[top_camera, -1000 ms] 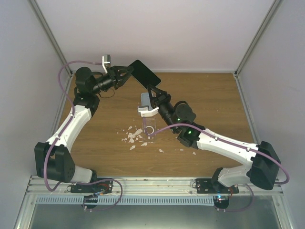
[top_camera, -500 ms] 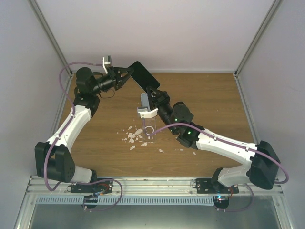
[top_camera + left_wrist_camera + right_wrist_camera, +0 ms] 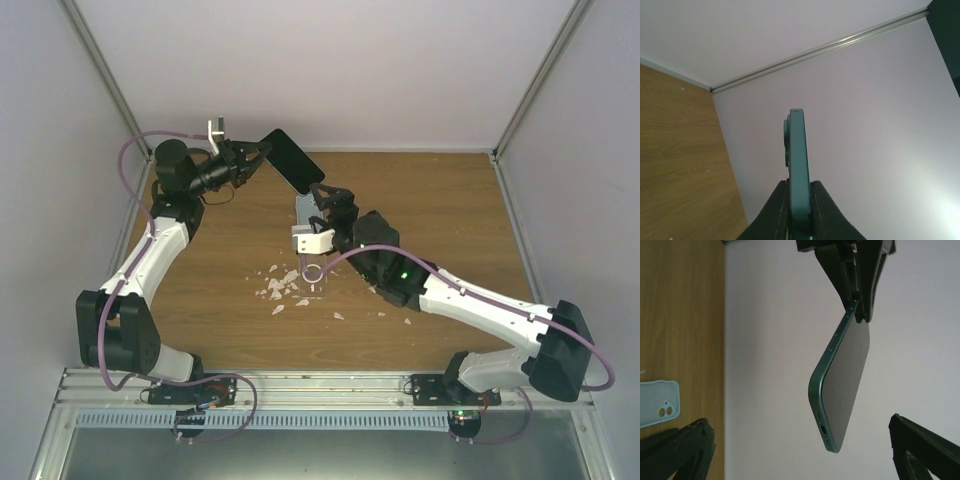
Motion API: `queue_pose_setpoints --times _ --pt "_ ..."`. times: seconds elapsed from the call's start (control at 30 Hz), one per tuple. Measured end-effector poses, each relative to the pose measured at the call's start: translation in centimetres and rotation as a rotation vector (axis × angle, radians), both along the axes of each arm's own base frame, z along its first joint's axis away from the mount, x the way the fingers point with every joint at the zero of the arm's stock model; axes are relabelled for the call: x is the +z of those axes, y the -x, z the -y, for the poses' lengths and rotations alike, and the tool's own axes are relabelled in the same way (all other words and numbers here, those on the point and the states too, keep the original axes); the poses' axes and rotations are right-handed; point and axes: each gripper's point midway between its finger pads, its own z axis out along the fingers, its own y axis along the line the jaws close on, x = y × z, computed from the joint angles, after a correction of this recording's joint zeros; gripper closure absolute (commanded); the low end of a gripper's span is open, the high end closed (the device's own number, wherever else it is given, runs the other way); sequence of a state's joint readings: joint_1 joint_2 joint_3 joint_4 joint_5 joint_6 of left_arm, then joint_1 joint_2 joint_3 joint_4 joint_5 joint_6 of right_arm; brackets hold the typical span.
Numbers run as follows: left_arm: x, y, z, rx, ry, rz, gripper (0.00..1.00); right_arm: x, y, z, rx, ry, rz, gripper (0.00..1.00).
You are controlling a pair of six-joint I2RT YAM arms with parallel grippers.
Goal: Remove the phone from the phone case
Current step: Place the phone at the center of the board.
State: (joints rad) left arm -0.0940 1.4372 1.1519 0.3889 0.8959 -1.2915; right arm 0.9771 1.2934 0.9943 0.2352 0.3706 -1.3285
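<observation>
Above wooden table (image 3: pixel 430 200), phone (image 3: pixel 292 160) tight between left jaws; right jaws agape nearby.

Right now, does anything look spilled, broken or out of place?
Yes: small white scraps lie scattered on the table near its middle, like broken bits or litter; what they are is unclear. The phone itself looks intact.

Green phone (image 3: pixel 292 160) aloft; pale case (image 3: pixel 657 402) flat
</observation>
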Motion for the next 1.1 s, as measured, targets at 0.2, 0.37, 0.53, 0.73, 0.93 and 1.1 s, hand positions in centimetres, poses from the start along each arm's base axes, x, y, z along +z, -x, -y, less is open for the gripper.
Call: queue_pose_setpoints --times 0.2,0.37,0.53,0.73,0.93,1.1 --pt "-0.9 -0.4 -0.2 -0.004 -0.037 0.017 1.00 -0.2 0.6 -0.2 0.041 -0.033 -0.193 0.00" --pt "-2.0 -0.6 -0.1 -0.013 -0.083 0.035 1.00 0.1 0.6 0.7 0.068 -0.086 -0.354 0.00" --pt "-3.2 -0.9 -0.1 -0.014 -0.121 0.033 1.00 0.2 -0.2 2.6 0.054 -0.154 -0.498 0.00" --pt "-4.1 -1.2 0.1 -0.029 -0.154 0.055 1.00 1.3 -1.1 5.0 0.042 -0.267 -0.632 0.00" --pt "-3.7 -0.7 0.5 -0.061 -0.158 0.108 1.00 1.6 -1.4 7.2 0.030 -0.377 -0.751 0.00" --pt "-3.5 0.4 1.7 -0.120 -0.162 0.175 1.00 1.3 -1.6 8.5 0.035 -0.481 -0.905 0.00"
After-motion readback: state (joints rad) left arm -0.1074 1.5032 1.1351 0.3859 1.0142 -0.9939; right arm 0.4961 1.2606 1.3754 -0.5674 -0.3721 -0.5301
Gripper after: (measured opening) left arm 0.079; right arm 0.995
